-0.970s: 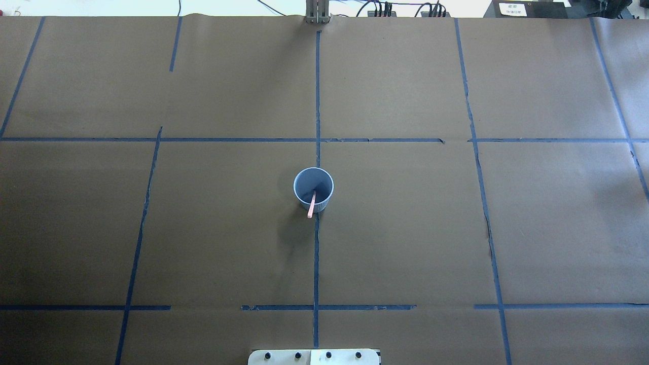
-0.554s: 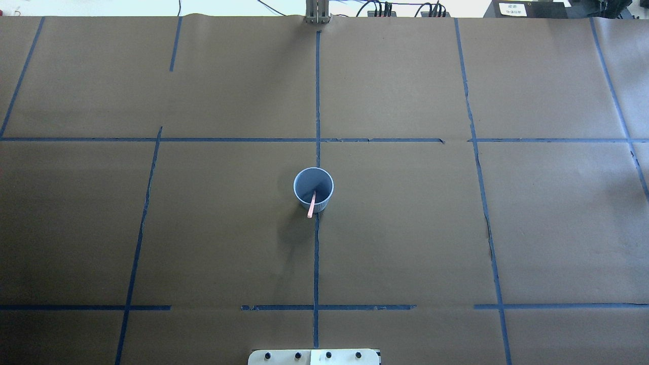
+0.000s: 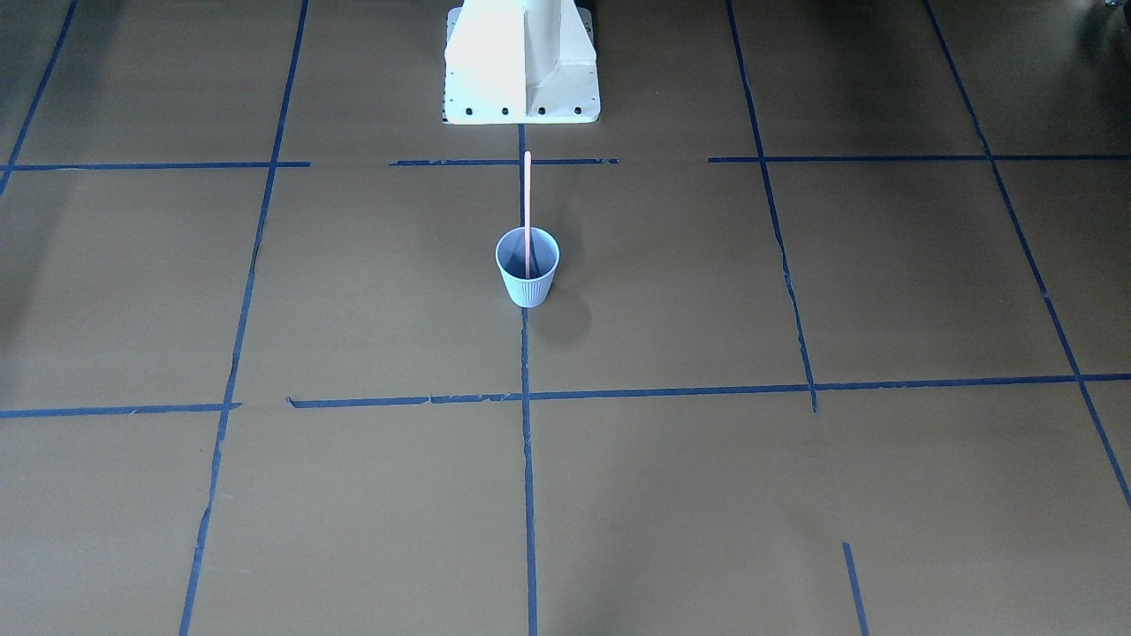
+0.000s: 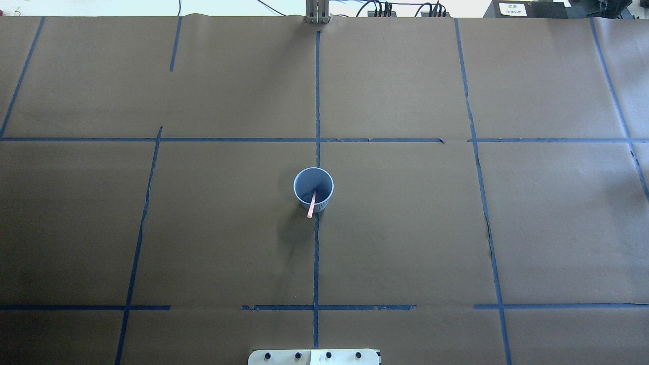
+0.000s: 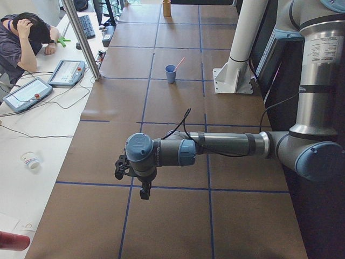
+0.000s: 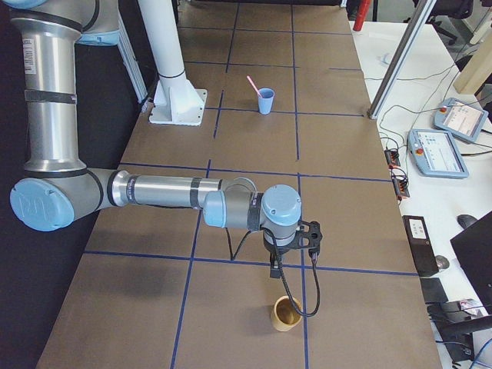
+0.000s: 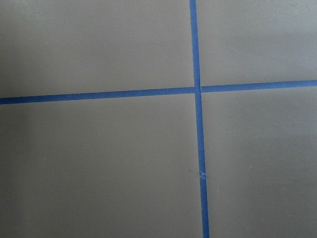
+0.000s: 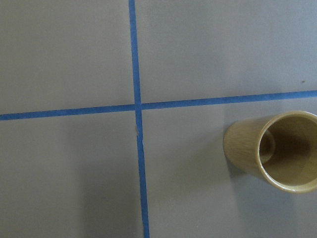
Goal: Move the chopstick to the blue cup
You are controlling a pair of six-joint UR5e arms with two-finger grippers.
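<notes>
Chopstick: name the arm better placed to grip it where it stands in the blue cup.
Left, barely. The cup sits on the centre tape line and the chopstick leans toward the robot, tip slightly to its left. The left gripper and right gripper hang far off at opposite table ends, so nearly even.

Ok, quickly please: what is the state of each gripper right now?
Left gripper: empty; open or closed cannot be told, it shows only in a side view.
Right gripper: empty; open or closed cannot be told, for the same reason.

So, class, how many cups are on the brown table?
2: the blue cup in the middle, holding the chopstick, and a tan cup far out on the robot's right.
</notes>
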